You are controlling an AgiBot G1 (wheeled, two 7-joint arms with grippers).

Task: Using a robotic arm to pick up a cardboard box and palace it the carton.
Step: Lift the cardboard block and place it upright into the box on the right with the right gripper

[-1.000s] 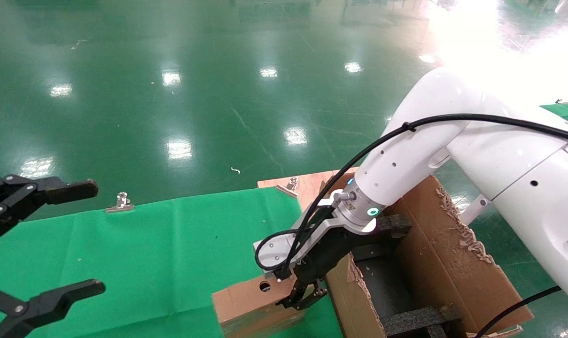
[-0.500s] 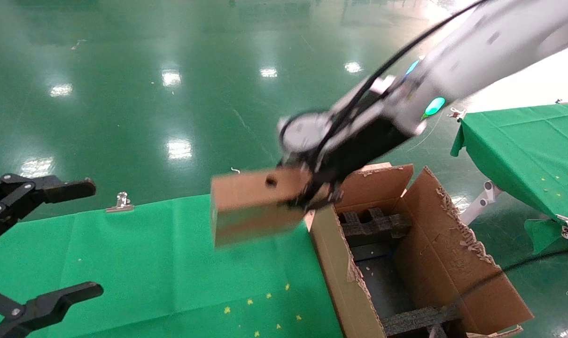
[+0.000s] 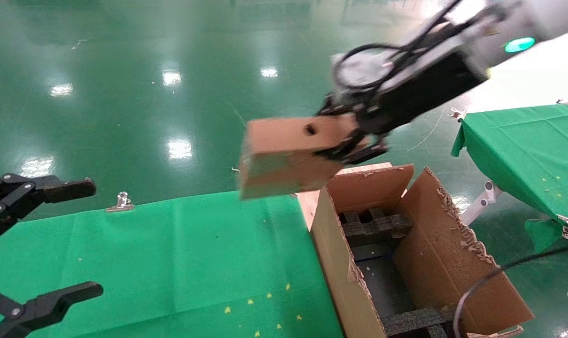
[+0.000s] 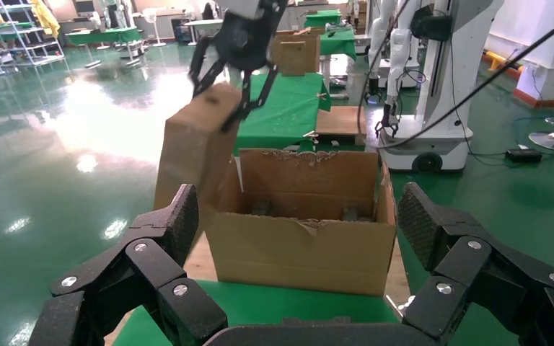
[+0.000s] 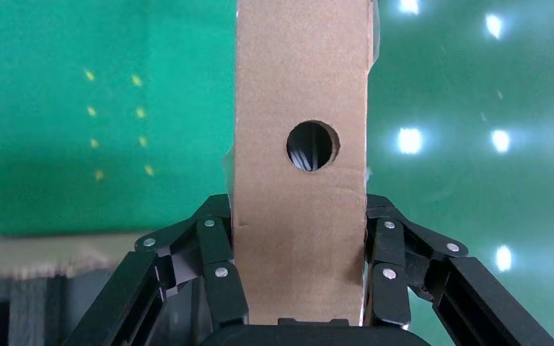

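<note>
The robotic arm (image 3: 453, 61) carries the cardboard box (image 3: 288, 155) in the air, just left of and above the carton (image 3: 406, 263). The right gripper (image 5: 299, 288) is clamped on one end of the box, fingers (image 5: 220, 277) pressing both broad faces. Risk: held by one end only, the box may pivot or slip. Its free end could also catch the carton's ragged near wall on descent. The left gripper (image 3: 39, 244) is parked wide open, far left.

A green-clothed bench (image 3: 171, 253) fills the lower left, small yellow stars (image 3: 268, 295) scattered toward 6 o'clock. A metal clip (image 3: 120, 203) grips its far edge. At 3 o'clock stands another green-draped bench (image 3: 523, 145). Glossy green floor (image 3: 124, 94) lies beyond.
</note>
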